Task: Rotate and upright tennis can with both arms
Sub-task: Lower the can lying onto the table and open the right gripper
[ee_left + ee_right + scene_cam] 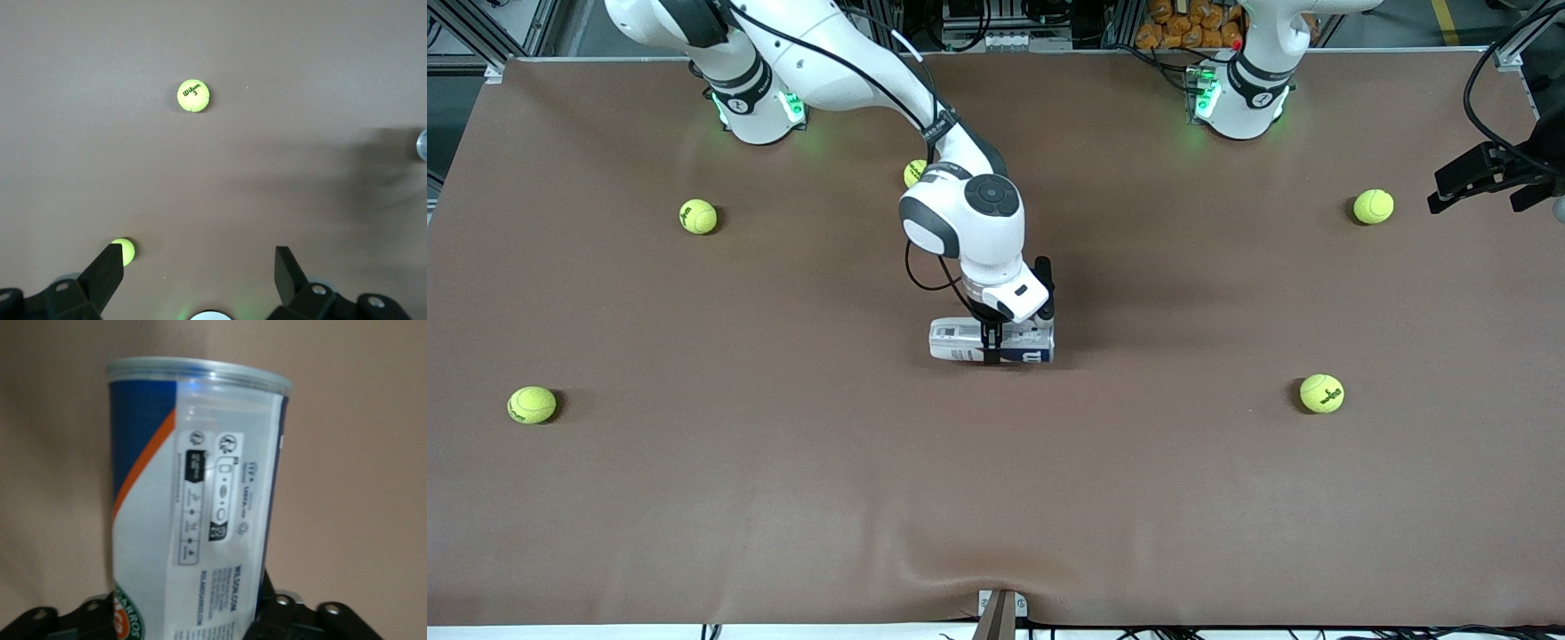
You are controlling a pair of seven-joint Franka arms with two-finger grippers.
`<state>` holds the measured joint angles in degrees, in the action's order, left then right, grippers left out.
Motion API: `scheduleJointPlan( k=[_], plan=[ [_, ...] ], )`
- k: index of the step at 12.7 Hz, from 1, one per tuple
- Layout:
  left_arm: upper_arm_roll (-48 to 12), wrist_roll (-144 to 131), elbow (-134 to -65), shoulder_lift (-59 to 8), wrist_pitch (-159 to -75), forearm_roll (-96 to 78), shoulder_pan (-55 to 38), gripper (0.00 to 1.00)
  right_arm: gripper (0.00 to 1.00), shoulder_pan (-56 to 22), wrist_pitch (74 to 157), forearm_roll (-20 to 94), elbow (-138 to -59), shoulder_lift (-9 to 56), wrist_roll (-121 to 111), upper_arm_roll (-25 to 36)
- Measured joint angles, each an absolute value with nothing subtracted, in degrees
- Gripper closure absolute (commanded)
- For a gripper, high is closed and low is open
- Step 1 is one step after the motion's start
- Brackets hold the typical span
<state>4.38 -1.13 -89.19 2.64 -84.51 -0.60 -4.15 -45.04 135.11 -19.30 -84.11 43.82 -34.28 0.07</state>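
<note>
Brown table [783,498]: my right gripper [991,342] clamps the lying tennis can [960,340] mid-body; my left gripper [200,270], fingers apart, waits over the table's three-o'clock edge.

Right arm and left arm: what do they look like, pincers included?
The right arm is glossy white with black joint bands, a black cable along it, and a black two-finger pincer. The left arm matches; its pincer has black wedge fingers. Both bases glow green.
</note>
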Motion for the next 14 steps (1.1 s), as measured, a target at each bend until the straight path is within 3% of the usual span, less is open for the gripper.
scheduleJointPlan(
  k=[7, 14],
  plan=[
    [4.38, -1.13, -89.2, 2.58, -84.51, -0.6, -4.15, 0.0, 0.0, -45.48, 136.15, -20.47, -82.67, 45.39, -32.39, 0.08],
    [4.93, 0.27, -89.24, -0.21, -86.51, -13.04, -2.04, 0.0, 0.0, -45.46, 128.1, -17.76, -81.51, 36.12, -28.89, 0.53]
  ],
)
